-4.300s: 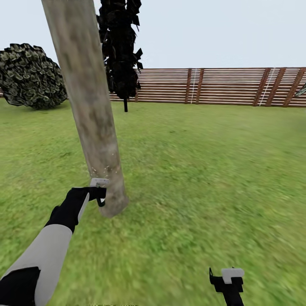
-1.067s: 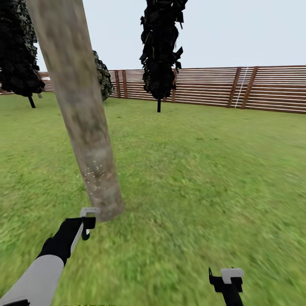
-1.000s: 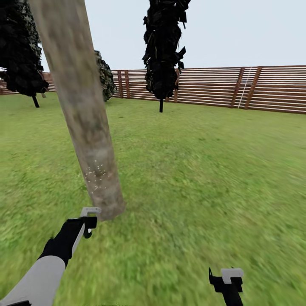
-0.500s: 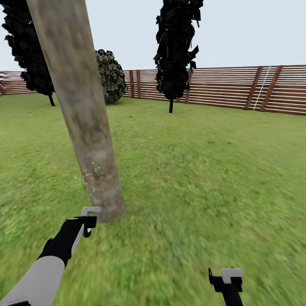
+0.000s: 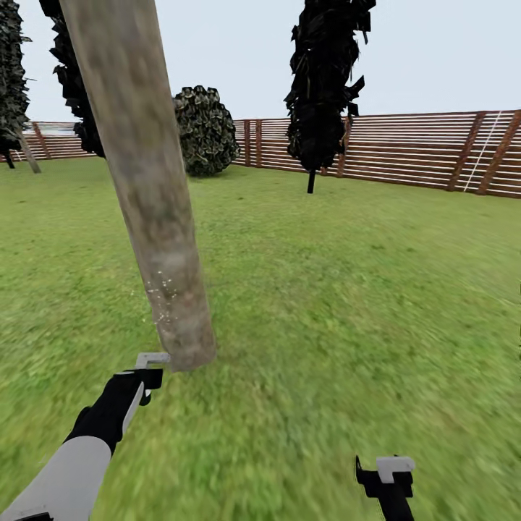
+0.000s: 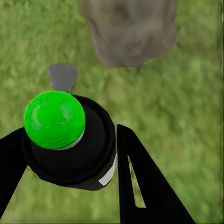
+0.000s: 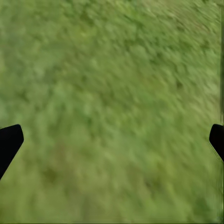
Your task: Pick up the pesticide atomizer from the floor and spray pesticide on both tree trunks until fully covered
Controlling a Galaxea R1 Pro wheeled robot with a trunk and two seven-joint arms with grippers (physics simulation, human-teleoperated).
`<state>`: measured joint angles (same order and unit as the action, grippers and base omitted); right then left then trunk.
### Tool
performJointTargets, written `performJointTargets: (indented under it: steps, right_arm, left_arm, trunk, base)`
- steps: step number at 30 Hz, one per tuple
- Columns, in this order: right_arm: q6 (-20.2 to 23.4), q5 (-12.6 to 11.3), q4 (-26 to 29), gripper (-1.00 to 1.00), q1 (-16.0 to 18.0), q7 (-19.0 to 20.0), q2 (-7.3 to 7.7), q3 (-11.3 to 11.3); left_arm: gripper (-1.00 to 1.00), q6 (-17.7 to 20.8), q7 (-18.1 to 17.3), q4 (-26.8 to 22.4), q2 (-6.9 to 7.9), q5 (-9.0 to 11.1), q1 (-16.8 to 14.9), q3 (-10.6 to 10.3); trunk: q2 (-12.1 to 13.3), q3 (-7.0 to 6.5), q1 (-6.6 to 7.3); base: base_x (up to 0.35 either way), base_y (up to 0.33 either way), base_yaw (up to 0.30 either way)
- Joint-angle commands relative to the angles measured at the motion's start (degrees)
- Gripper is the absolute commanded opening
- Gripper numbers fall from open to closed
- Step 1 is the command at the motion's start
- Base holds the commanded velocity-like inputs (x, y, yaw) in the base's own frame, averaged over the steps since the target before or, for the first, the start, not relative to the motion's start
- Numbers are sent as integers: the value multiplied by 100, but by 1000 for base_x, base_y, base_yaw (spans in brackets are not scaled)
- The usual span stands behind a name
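A mottled grey-tan tree trunk [image 5: 148, 188] leans up out of the lawn [image 5: 347, 289], its base just beyond my left gripper [image 5: 148, 370]. Whitish pesticide specks [image 5: 163, 300] dot its lower part. The left gripper is shut on the pesticide atomizer [image 6: 70, 149], a black bottle with a bright green ball top [image 6: 54, 119] and a grey nozzle [image 6: 61, 77] that points at the trunk's base [image 6: 128, 32]. My right gripper [image 5: 387, 474] hangs low at the near right, open over bare grass, its fingertips [image 7: 8, 142] far apart.
A reddish-brown slat fence [image 5: 405, 152] rings the back of the lawn. A near-black cone-shaped tree [image 5: 325, 79] and a round dark bush [image 5: 206, 130] stand before it. Another dark tree [image 5: 72, 79] stands behind the trunk. Open grass stretches to the right.
The view has swung left, so fence, bush and dark trees sit further right in the picture. My left gripper with the atomizer is lower and further from the trunk than 4.3 s ago.
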<state>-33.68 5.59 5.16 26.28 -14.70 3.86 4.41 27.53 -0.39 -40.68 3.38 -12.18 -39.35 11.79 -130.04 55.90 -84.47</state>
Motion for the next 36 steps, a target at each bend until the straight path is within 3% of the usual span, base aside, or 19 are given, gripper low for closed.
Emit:
performJointTargets:
  steps: [1, 26, 36]
  right_arm:
    - [3, 47, -6, 100, 5, -60, 5, 38]
    - [2, 47, -4, 100, 4, -60, -2, 43]
    - [6, 47, -5, 100, 6, -60, -8, 43]
  left_arm:
    - [-100, 32, -2, -10, -15, -31, -3, 7]
    - [-100, 34, -5, -9, -66, -12, -3, 16]
    - [-100, 34, -3, -15, -56, -16, -3, 40]
  trunk:
    - [-2, 5, 1]
    - [-2, 5, 1]
    - [-2, 5, 1]
  base:
    - [53, -277, 3]
    - [166, -237, 2]
    - [145, -247, 234]
